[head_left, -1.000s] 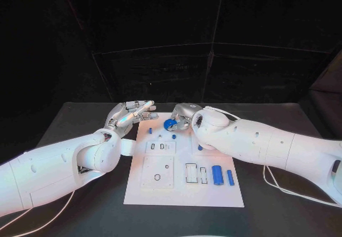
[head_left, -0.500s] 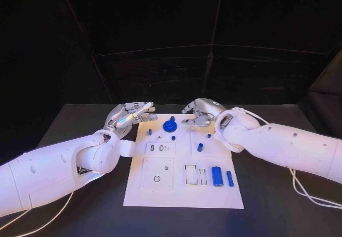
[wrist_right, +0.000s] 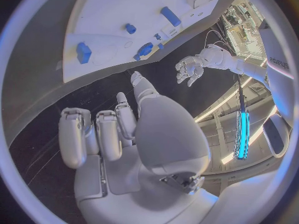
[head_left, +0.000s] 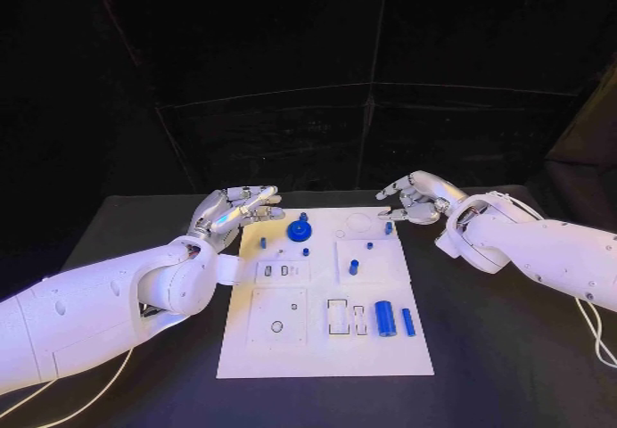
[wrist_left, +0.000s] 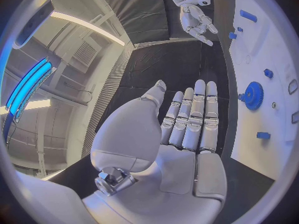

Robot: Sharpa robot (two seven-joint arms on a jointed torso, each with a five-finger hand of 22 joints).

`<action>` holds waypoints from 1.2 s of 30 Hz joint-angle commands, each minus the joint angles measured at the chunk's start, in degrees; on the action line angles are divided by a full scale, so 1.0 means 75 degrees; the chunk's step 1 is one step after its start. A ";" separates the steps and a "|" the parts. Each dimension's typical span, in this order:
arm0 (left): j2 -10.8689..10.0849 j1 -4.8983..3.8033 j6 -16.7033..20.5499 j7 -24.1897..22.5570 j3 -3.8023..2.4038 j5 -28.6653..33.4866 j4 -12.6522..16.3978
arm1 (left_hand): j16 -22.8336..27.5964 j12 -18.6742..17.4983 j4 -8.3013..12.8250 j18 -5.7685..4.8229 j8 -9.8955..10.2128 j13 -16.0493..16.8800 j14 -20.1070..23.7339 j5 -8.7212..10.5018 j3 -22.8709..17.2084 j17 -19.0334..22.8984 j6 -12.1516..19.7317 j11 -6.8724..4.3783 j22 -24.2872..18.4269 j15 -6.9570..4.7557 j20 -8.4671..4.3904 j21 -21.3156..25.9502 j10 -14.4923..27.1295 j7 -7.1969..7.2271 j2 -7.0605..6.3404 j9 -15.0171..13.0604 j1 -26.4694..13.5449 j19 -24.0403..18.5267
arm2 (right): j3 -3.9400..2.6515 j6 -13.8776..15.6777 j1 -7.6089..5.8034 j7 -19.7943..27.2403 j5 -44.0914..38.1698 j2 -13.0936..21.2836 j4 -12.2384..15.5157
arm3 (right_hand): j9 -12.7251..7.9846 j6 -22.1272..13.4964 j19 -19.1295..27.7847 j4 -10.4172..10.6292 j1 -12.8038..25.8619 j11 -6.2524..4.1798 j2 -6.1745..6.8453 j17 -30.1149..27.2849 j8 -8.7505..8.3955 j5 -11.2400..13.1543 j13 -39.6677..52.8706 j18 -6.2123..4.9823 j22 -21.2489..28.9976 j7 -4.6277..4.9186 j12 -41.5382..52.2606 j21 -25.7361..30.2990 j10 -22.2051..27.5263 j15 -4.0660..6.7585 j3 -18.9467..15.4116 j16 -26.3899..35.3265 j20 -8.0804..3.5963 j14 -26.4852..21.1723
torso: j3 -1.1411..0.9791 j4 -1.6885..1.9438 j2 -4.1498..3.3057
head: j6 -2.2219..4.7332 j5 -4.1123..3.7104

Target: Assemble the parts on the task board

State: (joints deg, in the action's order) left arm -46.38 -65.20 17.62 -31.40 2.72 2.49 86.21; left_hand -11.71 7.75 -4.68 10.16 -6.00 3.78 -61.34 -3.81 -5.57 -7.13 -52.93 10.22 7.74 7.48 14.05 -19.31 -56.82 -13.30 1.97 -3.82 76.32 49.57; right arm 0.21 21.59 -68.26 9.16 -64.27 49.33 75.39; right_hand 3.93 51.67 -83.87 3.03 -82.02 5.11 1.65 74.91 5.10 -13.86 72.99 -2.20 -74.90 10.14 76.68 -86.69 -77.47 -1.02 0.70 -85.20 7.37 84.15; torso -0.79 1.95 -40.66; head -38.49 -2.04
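Both hands hang empty, fingers loosely spread: left hand (head_left: 238, 208) at ten o'clock of the task board (head_left: 324, 352), right hand (head_left: 415, 197) at two; blue gear (head_left: 300, 232) between.

Flat white matt plastic task board (head_left: 322, 352); small glossy blue plastic parts (head_left: 384, 318); matt black table surface (head_left: 501, 357); smooth silver metallic left hand (head_left: 235, 209) and right hand (head_left: 415, 198).

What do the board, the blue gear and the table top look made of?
Board: white, matte and flat with shallow cut-out recesses, probably plastic. Blue gear: evenly coloured with moulded teeth, likely plastic or printed. Table: black, dull and non-reflective; material unclear, perhaps a mat or cloth.
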 commanded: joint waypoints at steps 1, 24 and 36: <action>0.0024 -0.0002 -0.0105 -0.0040 -0.0002 -0.0003 -0.0026 | 0.0042 -0.0051 0.0069 0.0047 0.0043 -0.0005 -0.0048 -0.0027 0.0004 -0.0012 -0.0048 0.0005 -0.0010 0.0010 -0.0013 0.0020 -0.0064 -0.0001 0.0014 0.0006 0.0082 0.0042 | 0.0000 -0.0235 0.0012 0.0475 0.0386 0.0095 -0.0051 | -0.0012 -0.0072 0.0036 -0.0012 -0.0019 0.0009 0.0062 0.0488 -0.0045 0.0036 0.0004 0.0026 -0.0918 0.0010 -0.0031 0.0047 0.0069 0.0022 -0.0050 0.0026 -0.0018 0.0458 | -0.0026 -0.0019 0.0002 | 0.0012 -0.0031; 0.0123 0.0046 -0.0149 -0.0094 0.0005 -0.0005 -0.0129 | 0.0063 -0.0068 0.0142 0.0047 0.0054 -0.0007 -0.0056 -0.0028 -0.0022 -0.0018 -0.0057 -0.0001 -0.0021 0.0006 -0.0017 0.0026 -0.0080 0.0005 0.0003 0.0007 0.0136 0.0049 | 0.0002 -0.0817 0.0281 0.0155 0.0264 -0.0254 -0.1041 | -0.0020 -0.0183 0.0115 -0.0013 -0.0001 0.0031 0.0056 0.0423 -0.0100 0.0004 -0.0074 0.0002 -0.0817 0.0035 -0.0105 0.0096 0.0143 0.0008 -0.0126 0.0061 -0.0009 0.0442 | -0.0007 -0.0007 0.0004 | -0.0016 -0.0091; 0.0134 0.0053 -0.0136 -0.0072 0.0005 -0.0005 -0.0143 | 0.0078 -0.0079 0.0188 0.0047 0.0063 -0.0008 -0.0059 -0.0029 -0.0042 -0.0021 -0.0061 -0.0001 -0.0028 0.0004 -0.0020 0.0030 -0.0088 0.0003 0.0000 0.0008 0.0169 0.0054 | 0.0002 -0.0784 0.0367 -0.0306 0.0000 -0.0420 -0.1152 | 0.0013 -0.0093 0.0134 -0.0028 -0.0042 0.0024 -0.0059 0.0424 -0.0035 -0.0051 -0.0031 -0.0005 -0.0789 0.0023 -0.0072 0.0112 0.0113 0.0008 -0.0129 0.0067 -0.0003 0.0442 | -0.0005 -0.0006 0.0004 | -0.0022 -0.0102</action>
State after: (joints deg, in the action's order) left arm -45.44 -64.75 17.21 -31.46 2.81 2.48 85.09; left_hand -11.48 7.53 -3.58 10.17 -5.78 3.78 -61.34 -3.81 -5.82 -7.22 -52.93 10.22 7.62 7.48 14.05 -19.31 -57.23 -13.30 1.92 -3.82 76.84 49.57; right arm 0.24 16.48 -65.49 8.56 -63.05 46.29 66.75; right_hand 3.92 50.66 -83.23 2.87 -82.02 5.32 1.65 74.90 4.64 -13.86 72.67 -2.20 -74.90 10.37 76.04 -86.15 -76.85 -1.02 -0.09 -84.97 7.16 84.15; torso -0.84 1.90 -40.62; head -38.63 -2.72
